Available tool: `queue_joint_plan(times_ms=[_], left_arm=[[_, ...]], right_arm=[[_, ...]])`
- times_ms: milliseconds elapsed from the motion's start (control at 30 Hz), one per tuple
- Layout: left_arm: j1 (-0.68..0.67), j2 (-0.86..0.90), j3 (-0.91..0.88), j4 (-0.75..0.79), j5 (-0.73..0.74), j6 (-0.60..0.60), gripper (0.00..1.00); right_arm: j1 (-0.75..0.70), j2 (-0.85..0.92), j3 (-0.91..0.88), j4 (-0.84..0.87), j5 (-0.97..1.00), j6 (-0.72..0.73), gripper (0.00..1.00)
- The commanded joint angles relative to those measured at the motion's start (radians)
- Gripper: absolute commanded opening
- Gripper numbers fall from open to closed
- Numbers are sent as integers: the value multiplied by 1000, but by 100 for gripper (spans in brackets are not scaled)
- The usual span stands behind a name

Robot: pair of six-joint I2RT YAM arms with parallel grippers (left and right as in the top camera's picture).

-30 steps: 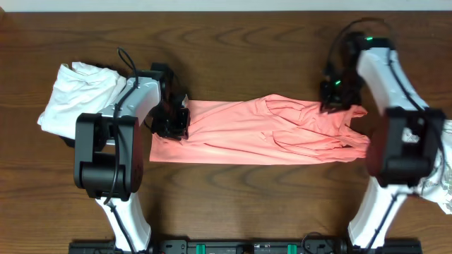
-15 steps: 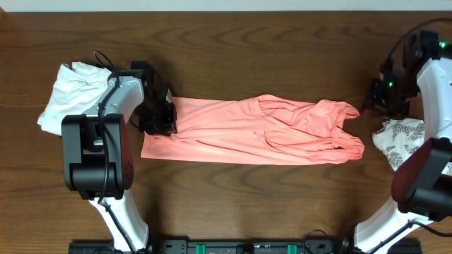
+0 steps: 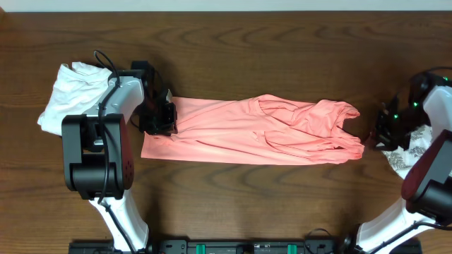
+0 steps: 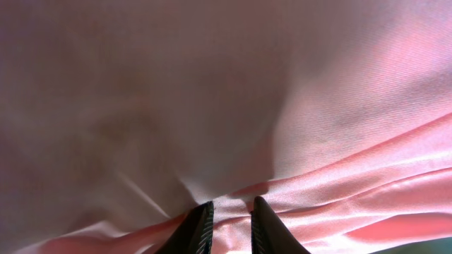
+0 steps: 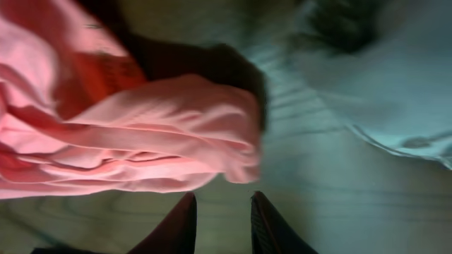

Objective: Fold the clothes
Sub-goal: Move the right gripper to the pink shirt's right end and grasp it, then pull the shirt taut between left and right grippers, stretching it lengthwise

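Left gripper (image 4: 226, 220): nearly closed, pinching the left end of the pink garment (image 3: 233, 141), which lies stretched across the table (image 3: 233, 56). Right gripper (image 5: 220, 219): slightly parted, empty, just beside the bunched right end. Grasp that end squarely before folding.

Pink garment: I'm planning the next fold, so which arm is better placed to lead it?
Left, probably. The left tool pinches the garment at one end, ready to lift it. The right tool hangs over the table beside the other end, gripping nothing.
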Motion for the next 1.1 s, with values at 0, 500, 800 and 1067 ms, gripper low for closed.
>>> queue_joint_plan(times_ms=[0, 500, 800, 1067], left_arm=[[0, 6, -4, 1, -12, -8, 21], [0, 6, -4, -9, -12, -9, 21], [0, 6, -4, -22, -12, -9, 21], [0, 6, -4, -32, -11, -9, 21]], right_arm=[[-44, 3, -53, 28, -10, -5, 26], [-7, 3, -313, 348, -270, 27, 54], [32, 3, -345, 496, -300, 128, 55], [61, 3, -345, 608, -293, 224, 55]])
